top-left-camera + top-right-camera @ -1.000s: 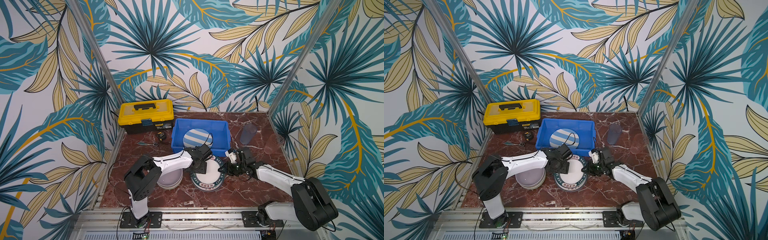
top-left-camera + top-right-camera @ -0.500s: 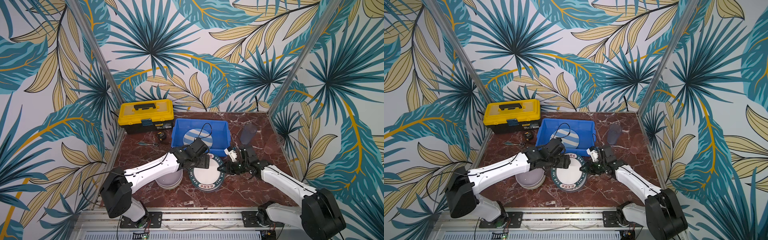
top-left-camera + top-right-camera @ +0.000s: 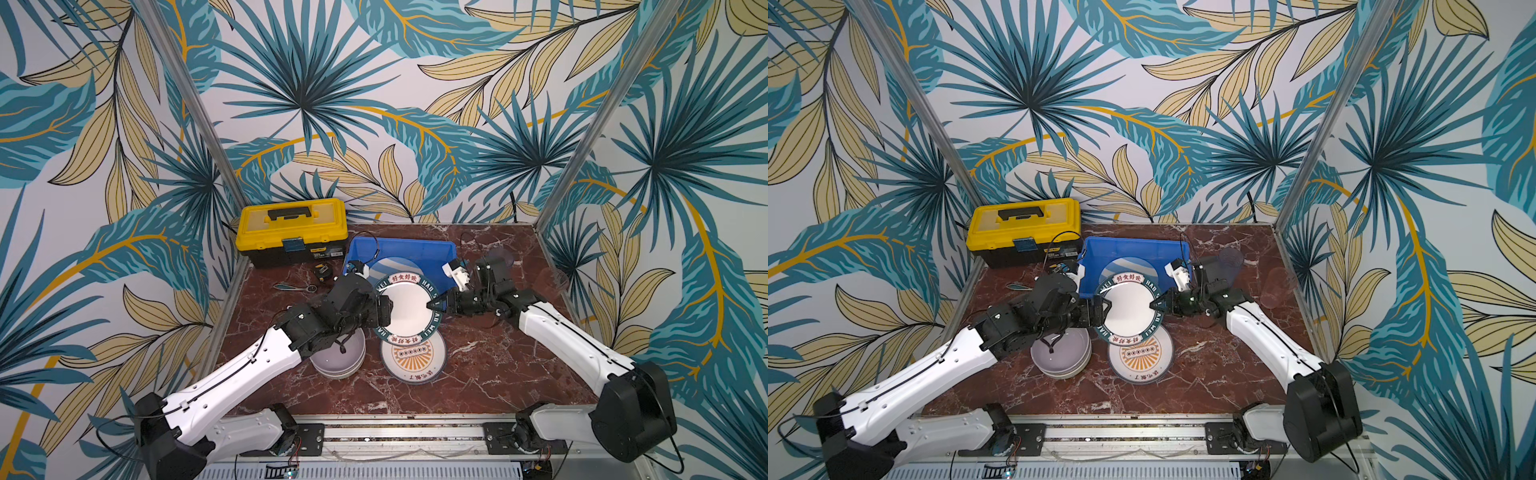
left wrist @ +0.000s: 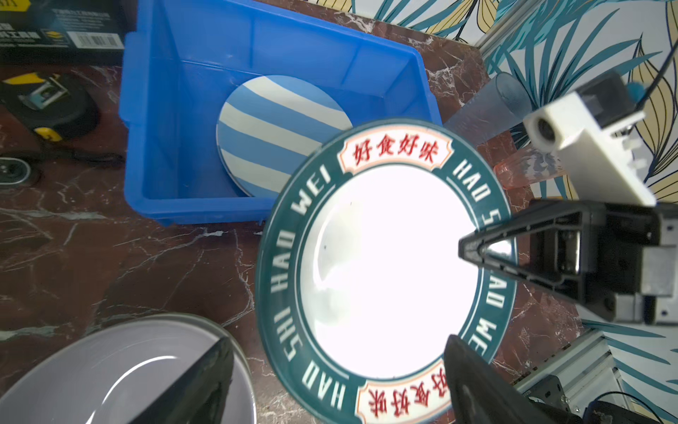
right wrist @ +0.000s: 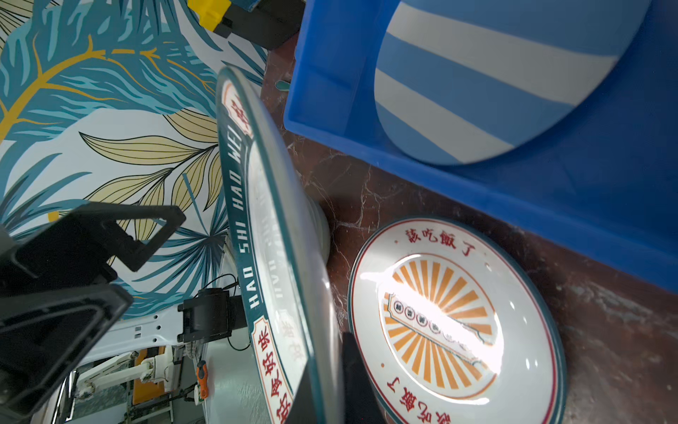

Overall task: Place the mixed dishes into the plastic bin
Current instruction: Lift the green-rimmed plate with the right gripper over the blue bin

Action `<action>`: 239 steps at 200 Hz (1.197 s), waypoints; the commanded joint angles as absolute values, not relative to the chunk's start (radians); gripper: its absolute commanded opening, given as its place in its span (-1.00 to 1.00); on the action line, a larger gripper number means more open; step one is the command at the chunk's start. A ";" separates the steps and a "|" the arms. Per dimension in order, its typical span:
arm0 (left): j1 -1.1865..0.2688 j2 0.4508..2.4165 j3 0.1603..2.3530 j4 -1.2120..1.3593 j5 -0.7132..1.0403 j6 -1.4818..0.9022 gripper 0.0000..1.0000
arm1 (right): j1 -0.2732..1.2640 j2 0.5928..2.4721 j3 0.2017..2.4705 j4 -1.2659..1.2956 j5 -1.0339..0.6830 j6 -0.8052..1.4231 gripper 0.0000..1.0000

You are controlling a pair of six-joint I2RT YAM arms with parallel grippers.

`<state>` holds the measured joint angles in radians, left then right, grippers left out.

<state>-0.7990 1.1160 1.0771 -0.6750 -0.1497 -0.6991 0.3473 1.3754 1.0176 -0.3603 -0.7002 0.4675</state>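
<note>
Right pincer (image 3: 435, 305) clamping shut on rim of green-bordered plate (image 3: 405, 311), holding it tilted in air just in front of plastic bin (image 3: 419, 249). Left pincer (image 3: 387, 311) gaping wide beside plate's opposite rim, gripping nothing. Striped plate (image 3: 392, 266) lying inside bin. Sunburst plate (image 3: 413, 361) and lavender bowl (image 3: 338, 361) sitting on worktop (image 3: 498, 374) in front of bin. Bluish tumbler (image 3: 1231, 259) and pinkish tumbler (image 3: 1277, 286) resting right of bin.

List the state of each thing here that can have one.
Left gripper: open, beside the green-rimmed plate.
Right gripper: shut on that plate's rim.
Green-rimmed plate: held up, tilted.
Sunburst plate: flat on the table.
Striped plate: in the bin.
Bowls: stacked on the table.
Toolbox: lid closed.
</note>
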 commanded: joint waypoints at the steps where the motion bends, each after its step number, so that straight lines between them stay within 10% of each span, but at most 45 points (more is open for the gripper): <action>1: -0.792 1.075 1.047 -0.688 -0.166 -0.681 0.80 | 0.341 1.459 1.147 -0.380 -0.683 0.450 -1.00; 103: -0.790 0.995 1.003 -0.693 -0.180 -0.676 0.80 | 0.329 1.911 1.610 -0.348 -0.537 0.515 -1.00; 239: -0.789 0.981 0.981 -0.707 -0.196 -0.670 0.80 | 0.304 2.121 1.614 -0.282 -0.548 0.535 -1.00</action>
